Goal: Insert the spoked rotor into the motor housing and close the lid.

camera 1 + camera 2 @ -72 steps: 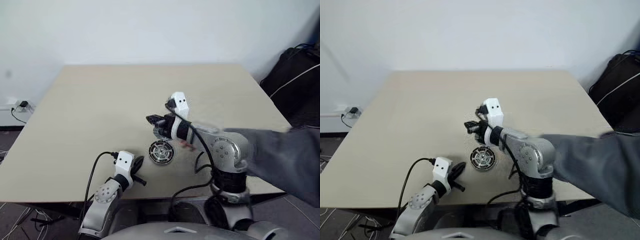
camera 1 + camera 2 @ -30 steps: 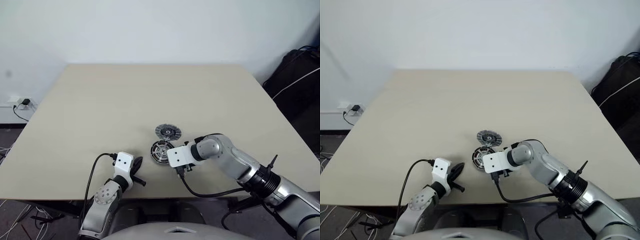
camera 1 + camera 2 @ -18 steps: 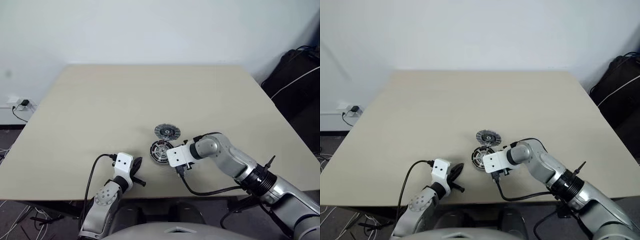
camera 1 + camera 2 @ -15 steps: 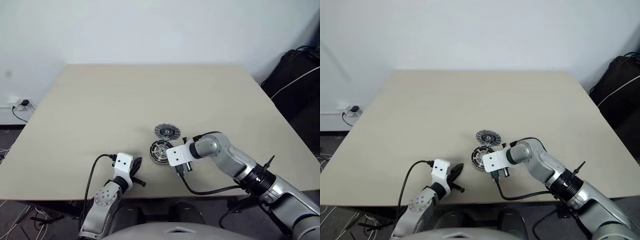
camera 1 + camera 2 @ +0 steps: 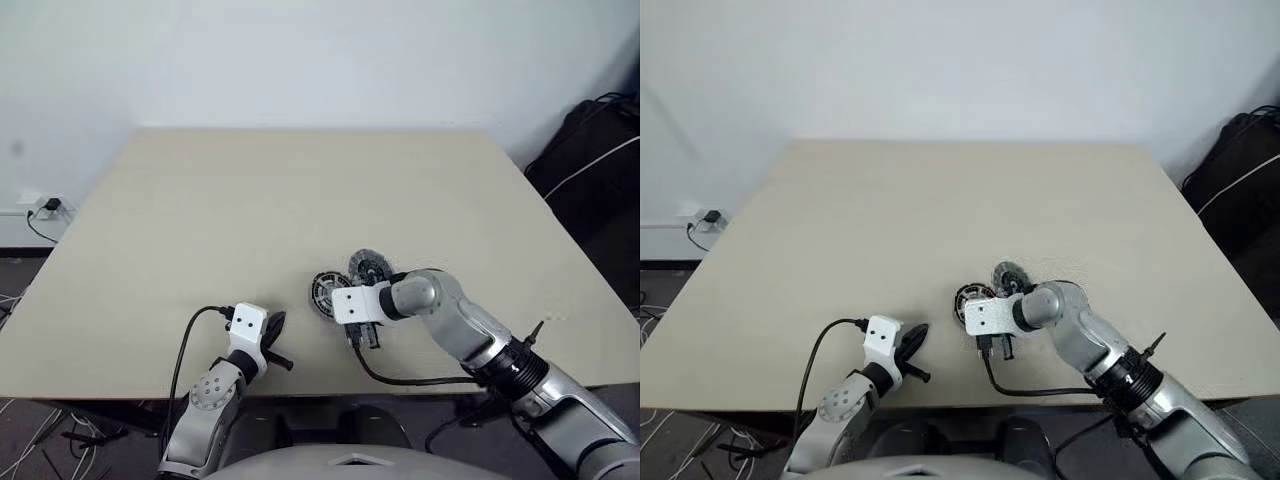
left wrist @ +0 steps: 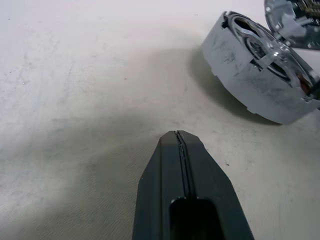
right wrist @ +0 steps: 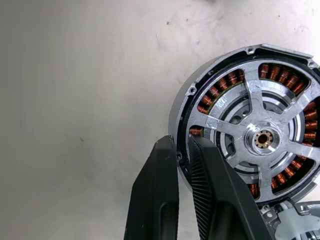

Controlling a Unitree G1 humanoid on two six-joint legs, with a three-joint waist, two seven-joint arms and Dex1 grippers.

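Observation:
The spoked rotor (image 7: 260, 137) lies flat on the tan table (image 5: 250, 200), its silver spokes facing my right wrist camera. Copper windings of the motor housing (image 7: 280, 72) show through the spokes. My right gripper (image 7: 180, 147) is shut on the rotor's silver rim, one finger on each side. In the eye views the rotor (image 5: 326, 293) lies just left of the right gripper's white block. The lid (image 5: 370, 266) sits close behind it. My left gripper (image 6: 178, 136) is shut and empty, near the table's front edge, left of the rotor (image 6: 255, 75).
A black cable (image 5: 400, 378) loops from my right wrist along the table's front edge. A black bag (image 5: 600, 150) sits off the table's right side. A power socket is on the wall at the left.
The right gripper closed on the rotor's rim and rolled, shifting the flat-lying rotor right. The lid also shifted right. The left arm stayed still.

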